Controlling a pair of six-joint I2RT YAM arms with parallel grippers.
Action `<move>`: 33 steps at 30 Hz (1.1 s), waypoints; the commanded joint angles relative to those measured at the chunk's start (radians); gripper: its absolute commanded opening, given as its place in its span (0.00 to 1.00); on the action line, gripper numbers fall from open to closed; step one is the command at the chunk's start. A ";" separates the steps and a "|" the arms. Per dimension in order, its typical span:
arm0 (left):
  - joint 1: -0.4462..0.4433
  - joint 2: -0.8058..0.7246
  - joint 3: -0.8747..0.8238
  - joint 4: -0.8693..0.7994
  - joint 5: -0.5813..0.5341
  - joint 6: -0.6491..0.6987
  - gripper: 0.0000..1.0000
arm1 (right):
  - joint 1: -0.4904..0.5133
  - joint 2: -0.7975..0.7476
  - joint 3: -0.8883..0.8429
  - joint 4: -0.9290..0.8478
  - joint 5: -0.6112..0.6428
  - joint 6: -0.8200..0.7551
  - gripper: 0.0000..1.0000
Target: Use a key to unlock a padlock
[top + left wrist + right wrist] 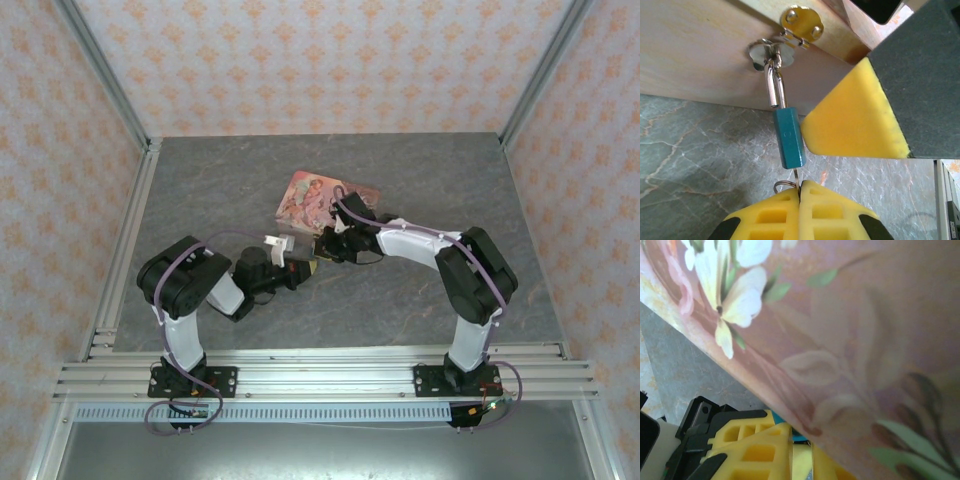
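Observation:
The teal padlock (788, 139) hangs by its metal shackle (774, 85) from the hasp on the pink tin's side. My left gripper (800, 187) is shut on the thin key (797, 176), whose shaft runs straight up into the padlock's bottom. The key's ring (782, 186) pokes out beside the left fingers. A yellow fingertip (855, 115) of my right gripper presses on the padlock's right side. In the right wrist view a sliver of the padlock (799, 436) sits at the tips of my right gripper (801, 447), whose fingers stand close together on it. Both grippers, left (300, 268) and right (322, 247), meet at the tin's near edge.
The pink picture-lidded tin (310, 195) lies mid-table just behind the grippers; its lid (855, 340) looms over the right wrist camera and its wall (700, 50) stands behind the padlock. A gold hasp plate (801, 22) is fixed above. Grey marbled tabletop (420, 300) lies all round.

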 commanded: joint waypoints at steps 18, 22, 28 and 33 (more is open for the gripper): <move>-0.010 -0.010 -0.005 -0.016 -0.009 0.068 0.00 | 0.053 -0.100 -0.052 0.023 0.188 0.098 0.36; -0.010 -0.022 -0.008 -0.027 -0.008 0.073 0.00 | 0.055 -0.065 -0.031 0.011 0.183 0.097 0.43; -0.009 -0.035 -0.007 -0.042 -0.005 0.078 0.00 | 0.058 -0.019 -0.022 0.025 0.169 0.104 0.49; -0.010 -0.035 -0.002 -0.044 -0.002 0.074 0.00 | 0.061 0.002 -0.015 0.046 0.161 0.104 0.52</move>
